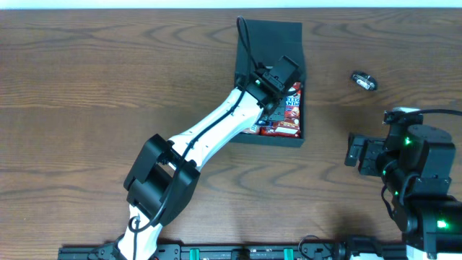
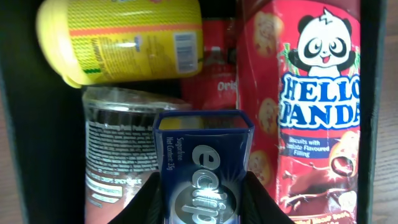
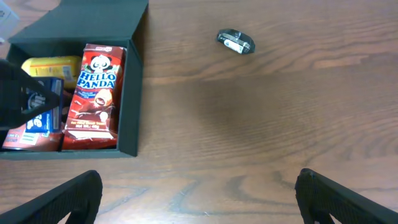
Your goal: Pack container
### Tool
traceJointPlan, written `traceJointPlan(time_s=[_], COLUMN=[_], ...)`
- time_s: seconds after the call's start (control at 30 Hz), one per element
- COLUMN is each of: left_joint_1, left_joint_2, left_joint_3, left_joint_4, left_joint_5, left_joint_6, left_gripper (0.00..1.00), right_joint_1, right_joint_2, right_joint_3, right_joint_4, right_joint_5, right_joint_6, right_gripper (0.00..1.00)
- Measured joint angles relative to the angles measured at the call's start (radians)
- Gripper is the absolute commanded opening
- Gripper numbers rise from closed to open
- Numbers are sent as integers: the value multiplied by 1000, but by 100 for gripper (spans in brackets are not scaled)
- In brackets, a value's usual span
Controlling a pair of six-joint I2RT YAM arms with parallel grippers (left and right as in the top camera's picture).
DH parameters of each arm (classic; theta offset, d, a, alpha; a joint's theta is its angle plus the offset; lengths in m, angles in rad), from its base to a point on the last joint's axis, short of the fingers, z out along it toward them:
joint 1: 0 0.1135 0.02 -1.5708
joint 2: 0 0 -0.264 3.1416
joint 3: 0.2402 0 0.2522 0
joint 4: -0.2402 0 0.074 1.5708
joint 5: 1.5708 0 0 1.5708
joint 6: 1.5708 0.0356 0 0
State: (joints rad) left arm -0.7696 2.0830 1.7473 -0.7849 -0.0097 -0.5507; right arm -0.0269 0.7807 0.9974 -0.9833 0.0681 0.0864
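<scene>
Surface: dark wood-grain table (image 1: 86, 87), glare-free, and the action is up at the far middle.
Container spot: the container (image 1: 278, 142) sits at the far centre of the table, lid flap (image 1: 268, 32) thrown back behind it, mouth open to the ceiling.
Inside: a Hello Panda box (image 2: 311, 106) along one wall, a yellow tub (image 2: 124, 37) on its side, a dark packet (image 2: 118, 143) beneath it. It is filling up fast!
Left claw: the left claw (image 2: 204, 202) is clamped tight on a blue mint pack (image 2: 202, 155), one finger on each narrow side, pack pointing down into the box.
Container versus left claw: directly underneath, the claw hanging over the open mouth, within the walls as seen from overhead, apart from the rim.
Right claw: the right claw (image 3: 199, 193) is spread to its widest and empty, hovering over bare wood.
Container versus right claw: well off to its left, nothing between them; a small dark object (image 3: 236, 41) lies far ahead of the claw.
Feel of the container: looks stiff and matte, so probably grippy and not fragile; loaded with snacks, likely weightier than any one item.
Where to grip: a side wall pinched over the rim seems safest; the hinged flap would probably swing, so it suits closing, not lifting.
Watch-out: free space near the dark packet looks tight.
</scene>
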Motion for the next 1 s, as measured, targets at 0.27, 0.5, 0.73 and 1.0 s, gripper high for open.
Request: traceJointPlan(time_s=[0.27, 0.5, 0.73, 1.0], left_joint_1=[-8, -8, 0, 46], left_joint_2=[1, 1, -30, -352], left_joint_3=[0, 0, 0, 3], left_joint_4=[0, 0, -30, -162], left_joint_5=[7, 7, 6, -69], left_joint_6=[-6, -5, 11, 124], left_gripper=[61, 95, 95, 95], right_joint_1=[0, 0, 0, -6], right_joint_2=[0, 0, 7, 158], right_joint_3=[0, 0, 0, 64], right_joint_4=[0, 0, 21, 1], right_joint_5=[0, 1, 43, 90], right_joint_6=[0, 0, 0, -18], right_gripper=[99, 99, 99, 99])
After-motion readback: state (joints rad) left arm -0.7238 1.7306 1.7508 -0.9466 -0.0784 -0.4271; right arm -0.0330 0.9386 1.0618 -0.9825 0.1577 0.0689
